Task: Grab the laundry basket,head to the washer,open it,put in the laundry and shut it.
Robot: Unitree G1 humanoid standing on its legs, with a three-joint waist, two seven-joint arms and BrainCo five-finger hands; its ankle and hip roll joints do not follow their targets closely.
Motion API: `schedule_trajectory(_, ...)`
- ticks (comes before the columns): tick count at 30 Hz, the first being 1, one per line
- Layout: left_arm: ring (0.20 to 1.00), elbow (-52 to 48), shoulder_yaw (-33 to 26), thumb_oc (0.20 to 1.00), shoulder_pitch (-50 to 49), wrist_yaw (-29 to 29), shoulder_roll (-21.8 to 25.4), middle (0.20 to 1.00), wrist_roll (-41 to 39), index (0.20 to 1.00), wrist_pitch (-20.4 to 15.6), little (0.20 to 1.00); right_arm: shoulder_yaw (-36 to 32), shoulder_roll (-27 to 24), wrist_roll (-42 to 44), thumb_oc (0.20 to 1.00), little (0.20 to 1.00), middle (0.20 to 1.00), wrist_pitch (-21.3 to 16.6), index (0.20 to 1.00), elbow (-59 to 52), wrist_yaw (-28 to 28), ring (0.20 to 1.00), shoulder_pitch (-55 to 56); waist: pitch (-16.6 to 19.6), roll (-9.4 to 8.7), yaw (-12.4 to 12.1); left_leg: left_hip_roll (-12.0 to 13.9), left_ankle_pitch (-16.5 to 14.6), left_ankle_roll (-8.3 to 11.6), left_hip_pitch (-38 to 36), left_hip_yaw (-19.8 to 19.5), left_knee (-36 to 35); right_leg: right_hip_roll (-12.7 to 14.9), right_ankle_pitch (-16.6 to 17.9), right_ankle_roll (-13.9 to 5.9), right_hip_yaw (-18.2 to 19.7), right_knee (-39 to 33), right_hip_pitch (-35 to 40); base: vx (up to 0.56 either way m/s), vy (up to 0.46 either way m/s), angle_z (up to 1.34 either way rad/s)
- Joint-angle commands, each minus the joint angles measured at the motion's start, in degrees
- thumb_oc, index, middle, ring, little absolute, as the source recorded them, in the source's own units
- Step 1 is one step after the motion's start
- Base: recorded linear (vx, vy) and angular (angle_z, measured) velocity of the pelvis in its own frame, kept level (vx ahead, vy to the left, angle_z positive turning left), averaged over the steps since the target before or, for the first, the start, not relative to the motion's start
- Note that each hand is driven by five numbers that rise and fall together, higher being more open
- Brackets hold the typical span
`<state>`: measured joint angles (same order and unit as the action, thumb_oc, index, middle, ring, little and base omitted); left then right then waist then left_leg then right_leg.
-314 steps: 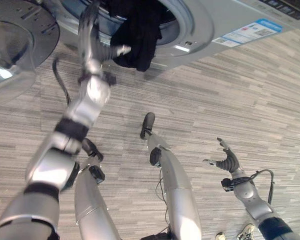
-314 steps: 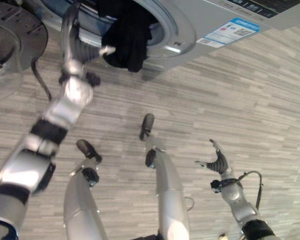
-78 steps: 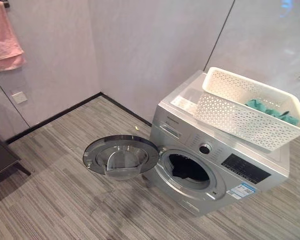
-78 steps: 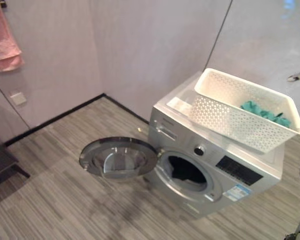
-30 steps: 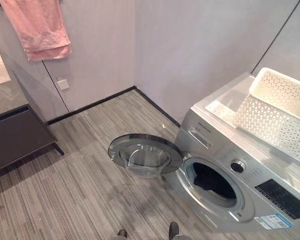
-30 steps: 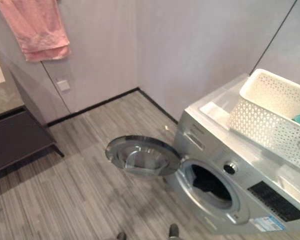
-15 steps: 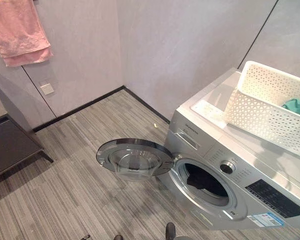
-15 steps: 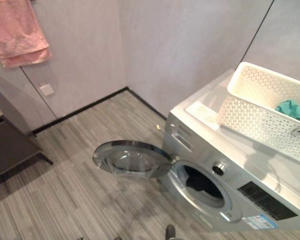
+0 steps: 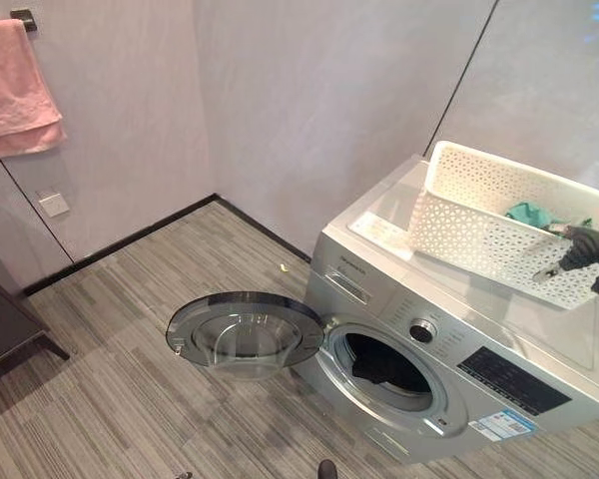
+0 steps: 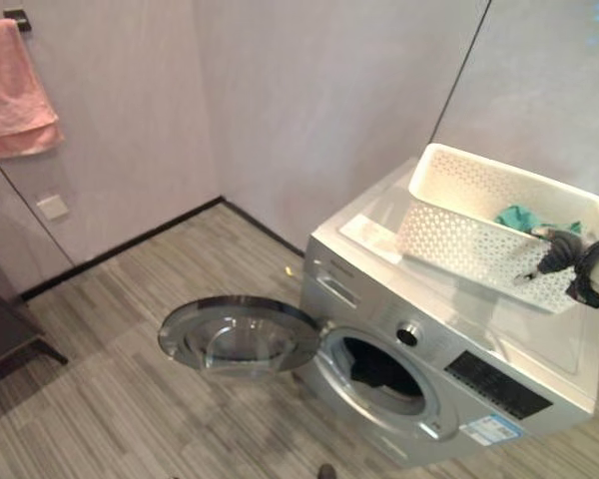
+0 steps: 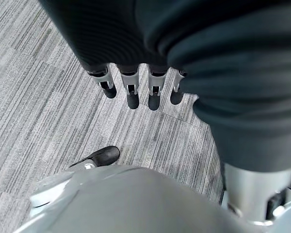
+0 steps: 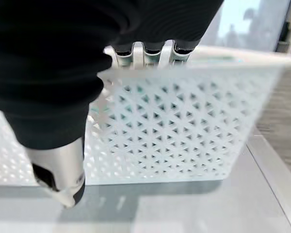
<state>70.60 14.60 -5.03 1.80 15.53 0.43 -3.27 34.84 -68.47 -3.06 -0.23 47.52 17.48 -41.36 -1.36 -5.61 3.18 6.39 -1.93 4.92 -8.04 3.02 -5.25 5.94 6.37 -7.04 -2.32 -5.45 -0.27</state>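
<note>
A silver front-loading washer [image 9: 449,329] stands against the wall with its round door [image 9: 245,332] swung wide to the left. Dark laundry [image 9: 374,367] lies inside the drum opening. On the washer's top sits a white perforated laundry basket [image 9: 479,230] holding teal laundry [image 9: 529,213]. My right hand [image 9: 584,247] is at the basket's near right rim and reaches over it; the right wrist view shows the basket's wall [image 12: 184,131] right against that hand [image 12: 53,97]. My left hand [image 11: 131,92] hangs low over the floor, its fingers straight and holding nothing.
A pink towel [image 9: 15,90] hangs on the wall at the upper left, above a wall socket [image 9: 52,204]. A dark cabinet [image 9: 0,329] stands at the left edge. The open door juts out over the striped grey floor [image 9: 130,399] in front of the washer.
The camera has swung up from the floor to the room. My right hand has come in from the right edge to the basket's rim. The dark garment that hung from the drum lies inside.
</note>
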Motion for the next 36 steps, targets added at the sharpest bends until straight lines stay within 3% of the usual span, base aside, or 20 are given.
schedule_trajectory(1,1.000,1.01,1.11,1.000,-0.42,-0.88,0.20,1.000,0.19,1.000,-0.95,1.000,1.28,1.80,-0.31,0.809,0.809,0.809,-0.10,0.809,4.27,-0.08,0.809,-3.94,-1.62,-1.76,-2.83,0.76,-7.80,-0.38,-0.69,-2.55,6.53,5.05,-2.68,-3.56,-1.58,5.65,-4.20,0.00,0.000,0.00)
schedule_trajectory(3,1.000,1.62,0.76,1.000,-0.76,-0.95,0.32,1.000,0.27,1.000,-0.74,1.000,0.85,2.40,-0.54,0.589,0.589,0.589,0.01,0.589,3.68,0.01,0.589,-3.43,-2.00,-1.40,-2.91,0.56,-7.73,-0.39,-0.23,-2.86,6.71,5.31,-2.63,-3.55,-1.67,5.65,-4.42,0.00,0.000,0.00)
schedule_trajectory(5,1.000,1.78,0.54,1.000,-0.93,-0.98,0.39,1.000,0.41,1.000,-0.69,1.000,0.67,2.41,-0.55,0.542,0.542,0.542,0.06,0.542,3.04,0.13,0.542,-3.00,-2.17,-1.24,-2.95,0.51,-7.66,-0.36,-0.03,-2.91,6.77,5.46,-2.61,-3.55,-1.81,5.65,-4.48,0.00,0.000,0.00)
schedule_trajectory(6,1.000,1.98,0.37,1.000,-1.05,-0.96,0.40,1.000,0.55,1.000,-0.65,1.000,0.21,2.23,-0.35,0.435,0.435,0.435,0.02,0.435,1.95,0.50,0.435,-2.20,-2.27,-1.08,-2.91,0.42,-7.57,-0.31,0.16,-2.97,6.77,5.55,-2.59,-3.55,-1.92,5.65,-4.58,0.00,0.000,0.00)
schedule_trajectory(7,1.000,2.26,0.00,1.000,-1.24,-0.89,0.47,1.000,0.96,1.000,-0.56,1.000,-0.71,1.64,0.07,0.200,0.200,0.200,-0.06,0.200,-0.49,1.02,0.200,-0.41,-2.33,-0.95,-2.73,0.31,-7.44,-0.27,0.43,-2.98,6.68,5.68,-2.62,-3.54,-2.06,5.62,-4.57,0.00,0.000,0.00)
schedule_trajectory(12,1.000,2.07,-0.31,1.000,-0.98,-0.84,0.09,1.000,1.22,1.000,-0.64,1.000,-1.83,-1.31,2.60,0.200,0.200,0.200,-0.64,0.200,-9.45,3.24,0.200,3.45,-1.98,-1.16,-2.14,0.34,-7.29,-0.23,0.01,-2.78,5.94,5.82,-2.59,-3.64,-2.37,5.45,-4.21,0.01,0.011,0.05)
schedule_trajectory(14,1.000,1.04,-0.80,1.000,-0.52,-1.22,-0.40,1.000,1.15,1.000,-0.89,1.000,-3.09,-5.93,5.65,0.200,0.200,0.200,-1.62,0.200,-18.24,5.62,0.200,7.74,-1.59,-1.48,-1.43,0.44,-7.26,-0.10,-0.45,-2.52,5.55,5.75,-2.86,-3.78,-2.45,5.53,-3.82,0.01,0.007,0.02)
schedule_trajectory(22,1.000,0.08,-1.20,1.000,0.86,-2.26,-0.72,1.000,2.34,1.000,-1.64,1.000,-8.95,-15.67,12.28,0.200,0.200,0.200,-3.35,0.200,-35.22,11.09,0.200,19.00,-0.13,-2.60,0.38,1.27,-7.12,0.39,-2.29,-1.12,4.14,5.19,-3.22,-4.19,-1.96,6.15,-3.81,0.00,0.000,0.00)
schedule_trajectory(28,1.000,0.93,-1.63,1.000,1.13,-2.36,-0.35,1.000,2.75,1.000,-1.45,1.000,-13.58,-15.39,11.23,0.200,0.200,0.200,-3.08,0.200,-35.84,11.26,0.200,25.14,0.50,-3.32,0.89,1.96,-7.52,0.38,-3.26,-0.59,4.05,4.44,-4.23,-4.08,-1.56,8.41,-4.46,0.00,-0.009,-0.10)
schedule_trajectory(29,1.000,1.08,-1.72,1.000,1.12,-2.30,-0.36,1.000,2.57,1.000,-1.36,1.000,-14.13,-14.64,10.68,0.533,0.533,0.533,-3.04,0.533,-34.63,10.64,0.533,25.37,0.54,-3.32,0.77,1.98,-7.58,0.34,-3.37,-0.56,4.06,4.42,-4.30,-4.08,-1.55,8.47,-4.42,0.01,0.007,-0.03)
schedule_trajectory(30,1.000,1.27,-1.75,1.000,1.12,-2.19,-0.46,1.000,2.50,1.000,-1.26,1.000,-14.50,-13.74,10.02,1.000,1.000,1.000,-3.02,1.000,-33.37,9.91,1.000,25.12,0.54,-3.23,0.74,1.93,-7.59,0.28,-3.42,-0.55,4.02,4.38,-4.27,-4.05,-1.50,8.45,-4.41,0.00,0.000,0.00)
schedule_trajectory(36,1.000,2.39,-0.65,1.000,0.90,-1.18,-0.61,1.000,3.68,1.000,-0.66,1.000,-20.03,-8.65,7.13,1.000,1.000,1.000,-2.07,1.000,-23.80,3.32,1.000,22.80,0.57,-2.21,0.53,1.60,-7.32,-0.09,-3.13,-0.72,3.57,4.76,-4.02,-4.02,-1.67,7.68,-4.27,0.00,0.000,0.00)
